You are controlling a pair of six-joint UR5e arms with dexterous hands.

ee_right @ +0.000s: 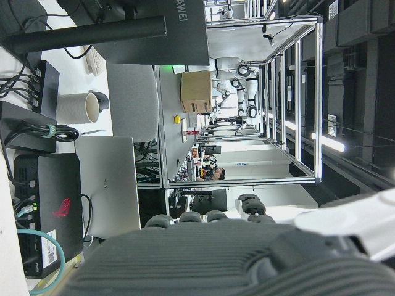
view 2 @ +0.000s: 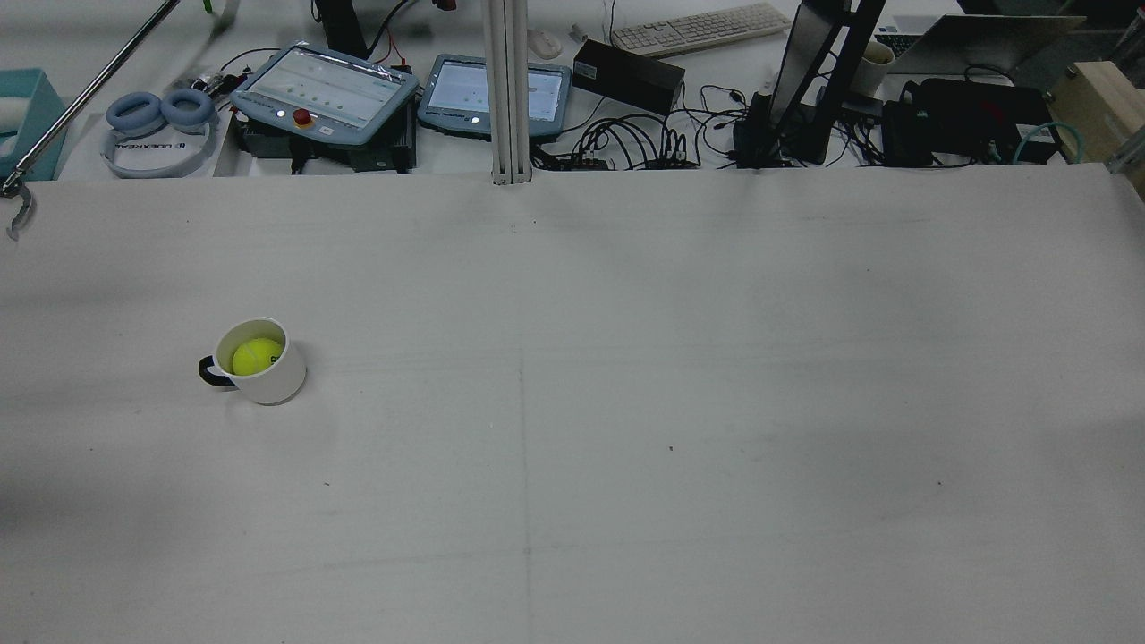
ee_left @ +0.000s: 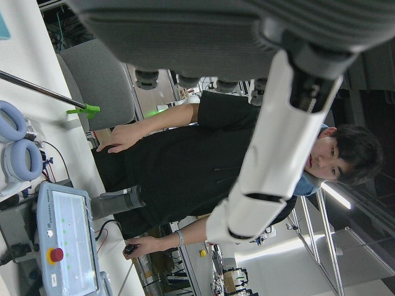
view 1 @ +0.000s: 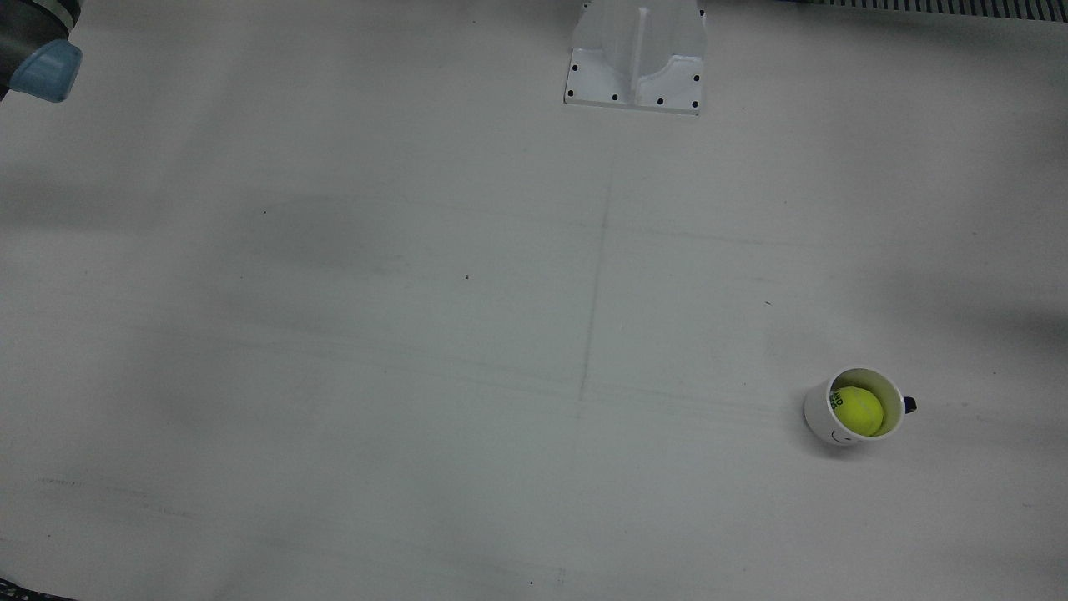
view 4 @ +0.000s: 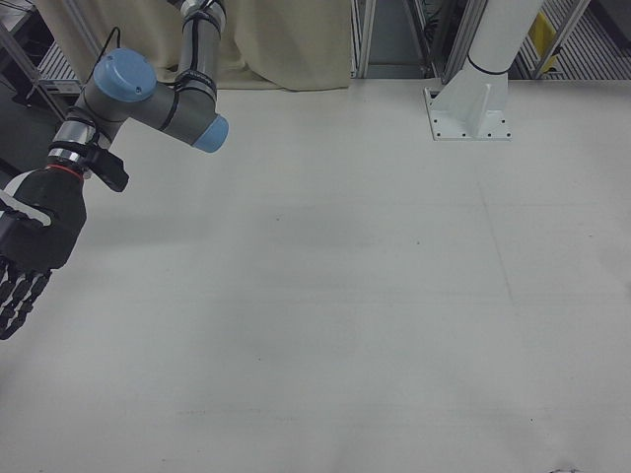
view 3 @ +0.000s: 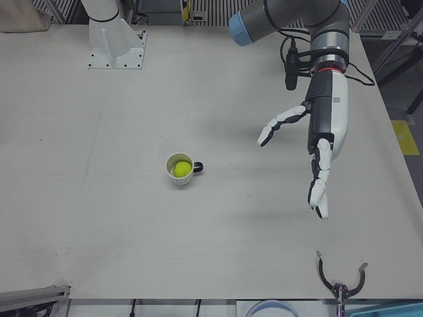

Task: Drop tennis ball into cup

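- On the bench point(view 1: 334, 334), the cup point(view 1: 834, 427) stands upright with the ball point(view 1: 858, 410) resting inside it; the drop looks done.
- Left robot hand point(view 3: 322, 135) hangs well clear of the cup, fingers spread, holding nothing.
- Right robot hand point(view 4: 28, 251) hovers off the far side, fingers extended, empty.

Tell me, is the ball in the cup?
Yes. The yellow tennis ball sits inside the upright white cup, below its rim.
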